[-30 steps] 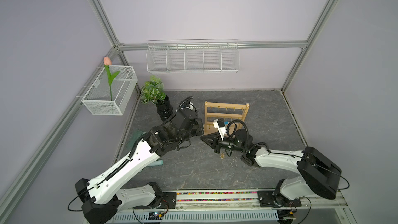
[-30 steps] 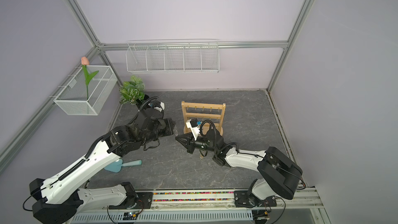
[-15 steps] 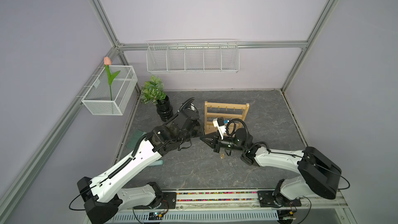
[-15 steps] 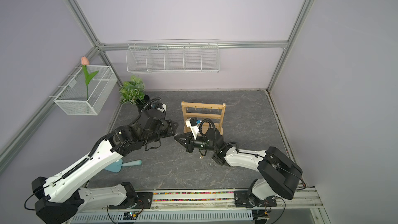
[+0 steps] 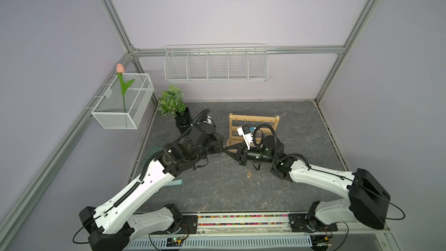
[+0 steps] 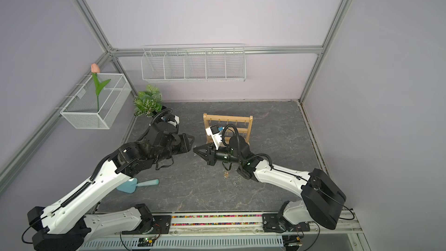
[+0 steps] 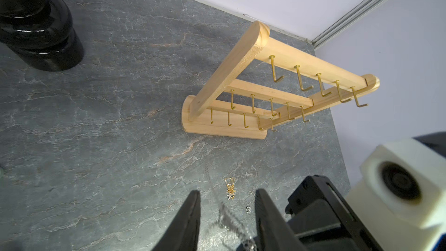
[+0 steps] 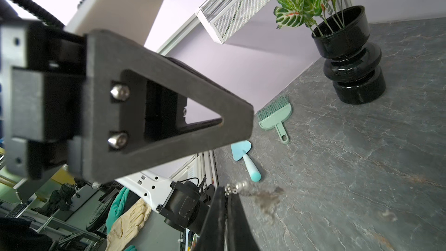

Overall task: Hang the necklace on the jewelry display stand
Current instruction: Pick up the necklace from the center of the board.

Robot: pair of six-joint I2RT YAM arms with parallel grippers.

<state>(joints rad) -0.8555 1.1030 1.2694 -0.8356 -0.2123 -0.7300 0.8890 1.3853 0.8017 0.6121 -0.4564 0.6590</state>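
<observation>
The jewelry display stand [image 5: 253, 119] [image 6: 228, 119] [image 7: 241, 68] is a light wooden rack with gold hooks, standing at the back of the grey table. My right gripper [image 8: 226, 190] [image 5: 224, 149] is shut on a thin silver necklace [image 8: 237, 186], whose chain hangs blurred below its tip. My left gripper [image 7: 226, 193] [image 6: 190, 144] faces it tip to tip in front of the stand. Its jaws are open, with the chain [image 7: 226, 216] hanging between them and touching neither finger.
A gold chain pile [image 7: 230, 187] [image 5: 248, 174] and a small silver piece [image 7: 247, 208] lie on the table near the right arm. A black vase with a plant [image 5: 182, 121], a teal brush [image 8: 275, 114] and a blue trowel [image 6: 137, 184] are at the left. White wire baskets [image 5: 216, 63] hang on the walls.
My left gripper has opened and let go of the chain, staying close to the right gripper's tip. The right gripper has stayed shut and risen a little.
</observation>
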